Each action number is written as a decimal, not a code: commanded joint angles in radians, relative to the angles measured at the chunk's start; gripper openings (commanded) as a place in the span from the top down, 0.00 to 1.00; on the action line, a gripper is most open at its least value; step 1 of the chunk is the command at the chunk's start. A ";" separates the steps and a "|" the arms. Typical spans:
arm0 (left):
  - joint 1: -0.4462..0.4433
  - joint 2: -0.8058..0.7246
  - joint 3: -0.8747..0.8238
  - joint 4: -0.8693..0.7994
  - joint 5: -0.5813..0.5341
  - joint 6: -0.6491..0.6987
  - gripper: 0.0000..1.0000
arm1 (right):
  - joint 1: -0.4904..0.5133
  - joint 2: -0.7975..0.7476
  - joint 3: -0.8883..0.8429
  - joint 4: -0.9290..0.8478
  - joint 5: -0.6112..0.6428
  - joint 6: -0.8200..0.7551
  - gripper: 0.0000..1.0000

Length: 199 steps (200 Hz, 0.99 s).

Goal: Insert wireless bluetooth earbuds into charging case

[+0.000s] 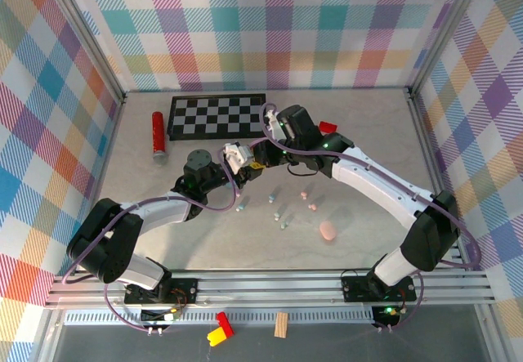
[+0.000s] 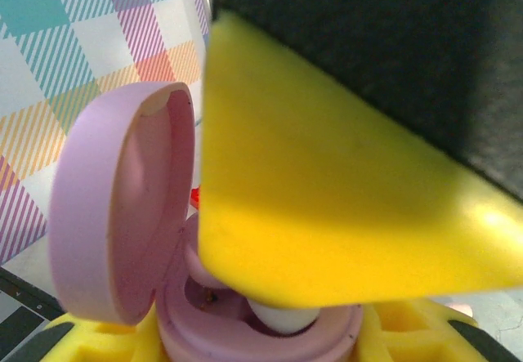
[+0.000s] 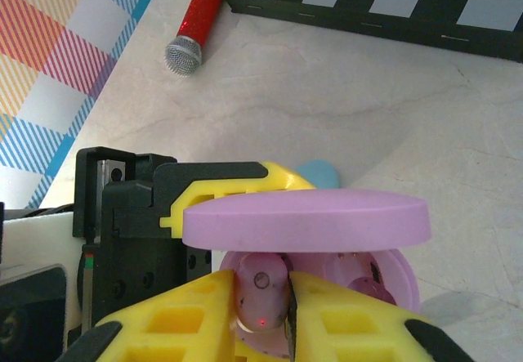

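Your left gripper (image 2: pixel 253 341) is clamped on the base of the purple case (image 2: pixel 261 329), a yellow finger on either side. The lid (image 2: pixel 122 207) stands swung open on its hinge. Your right gripper (image 3: pixel 263 301) is pinched on one earbud (image 3: pixel 261 284), its fingers tight on both sides and right at the rim of the base. In the left wrist view the earbud's pale end is down inside the base; you cannot tell whether it is seated.

Room is tight here. In the right wrist view the lid's edge hangs just over the earbud and your fingertips. In the left wrist view your right finger crosses over the base, close beside the lid's inner face.

From above, both grippers meet over the middle of the table (image 1: pixel 376 239), well clear of the walls (image 1: pixel 49 133). The loose earbuds (image 1: pixel 304 194) lie scattered on the near side of the grippers, and a pink case (image 1: pixel 328 231) sits nearer the table edge, with bare table around it. The mic (image 1: pixel 158 136), checkerboard (image 1: pixel 216 115) and red block (image 1: pixel 328 126) sit along the far side, with only the mic well apart from the grippers.
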 commanded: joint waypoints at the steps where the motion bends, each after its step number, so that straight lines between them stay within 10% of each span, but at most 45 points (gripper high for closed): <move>1: -0.014 0.005 0.031 0.042 0.026 -0.005 0.66 | 0.000 -0.020 -0.012 0.019 0.033 -0.008 0.79; 199: 0.002 0.015 0.044 0.062 0.034 -0.042 0.65 | -0.015 -0.068 -0.080 0.100 -0.021 0.039 0.75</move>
